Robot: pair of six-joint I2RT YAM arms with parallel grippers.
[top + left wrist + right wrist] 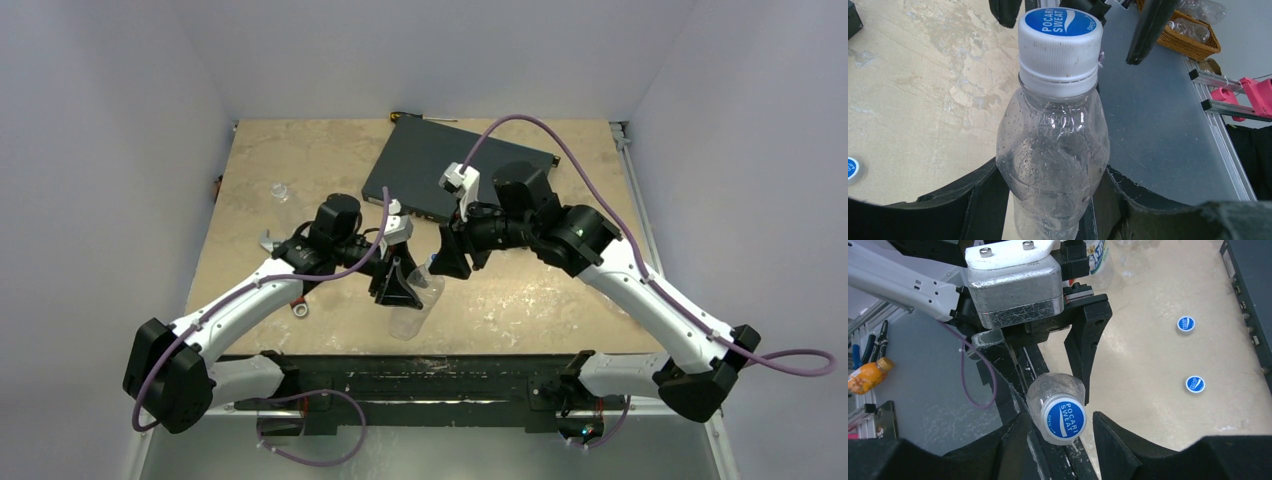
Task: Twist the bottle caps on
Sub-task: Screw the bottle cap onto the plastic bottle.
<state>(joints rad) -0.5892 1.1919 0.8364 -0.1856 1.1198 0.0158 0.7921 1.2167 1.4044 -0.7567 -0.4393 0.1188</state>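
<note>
The right gripper (1059,417) has its jaws apart on both sides of the blue cap (1063,421). The cap sits on the clear bottle (1053,150), whose long axis points at these jaws. The left gripper (1050,172) is clamped on the bottle's body. I count three caps: this one and two loose caps (1186,323) on the desk (1148,355). A second bottle (282,190) is at the far left.

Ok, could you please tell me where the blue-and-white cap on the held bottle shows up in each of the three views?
Top external: the cap is just right of centre, small and hard to make out.
Left wrist: top centre, seen from the side.
Right wrist: lower centre, its printed top facing the camera.
Shared landmark: the clear bottle it sits on, visible in all three.
</note>
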